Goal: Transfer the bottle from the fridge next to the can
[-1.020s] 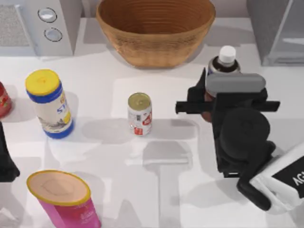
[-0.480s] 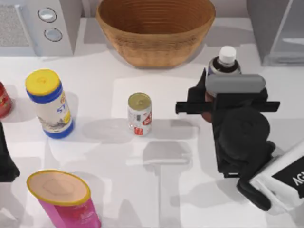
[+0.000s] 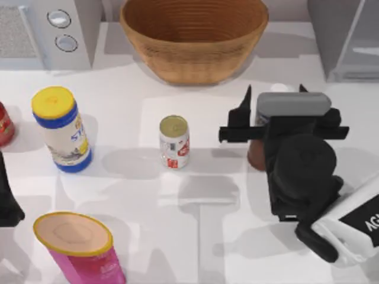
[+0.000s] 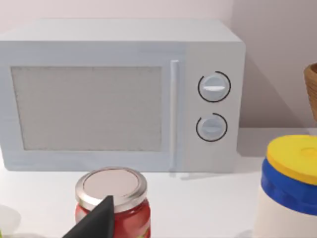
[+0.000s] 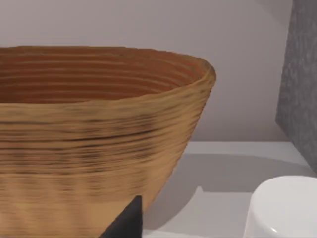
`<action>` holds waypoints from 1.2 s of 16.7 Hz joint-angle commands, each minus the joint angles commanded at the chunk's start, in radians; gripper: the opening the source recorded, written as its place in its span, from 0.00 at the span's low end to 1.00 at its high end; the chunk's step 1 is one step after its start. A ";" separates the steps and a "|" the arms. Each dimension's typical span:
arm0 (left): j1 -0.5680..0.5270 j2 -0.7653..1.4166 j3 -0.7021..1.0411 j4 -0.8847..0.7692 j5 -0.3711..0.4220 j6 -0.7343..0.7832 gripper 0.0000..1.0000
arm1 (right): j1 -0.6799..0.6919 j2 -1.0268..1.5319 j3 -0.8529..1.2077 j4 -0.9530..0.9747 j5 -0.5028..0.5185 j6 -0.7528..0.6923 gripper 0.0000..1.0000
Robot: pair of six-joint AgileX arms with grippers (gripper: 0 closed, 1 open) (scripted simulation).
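The white-and-red can (image 3: 174, 142) with its gold top stands mid-table. To its right, my right gripper (image 3: 274, 97) hovers open, its two dark fingertips (image 3: 245, 104) spread wide. Under the wrist, the reddish-brown base of the bottle (image 3: 257, 155) shows, with a sliver of its upper part and the top of its white cap, on the table about a can's height to the right of the can. In the right wrist view the bottle's white cap (image 5: 282, 208) sits close below the camera. The dark-grey fridge (image 3: 343, 35) stands at the back right corner. My left gripper (image 3: 6, 198) is parked at the left edge.
A large wicker basket (image 3: 192, 35) sits at the back centre and a light-grey microwave (image 3: 47, 29) at the back left. A yellow-lidded canister (image 3: 61, 127), a red jar (image 3: 3, 124) and a pink canister (image 3: 80, 248) stand on the left side.
The right gripper's fingers have spread apart. The bottle's white cap and label, visible beyond the wrist before, are now mostly covered by it, and the brown base shows a little lower.
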 joint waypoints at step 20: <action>0.000 0.000 0.000 0.000 0.000 0.000 1.00 | 0.070 -0.042 -0.085 0.037 0.069 0.002 1.00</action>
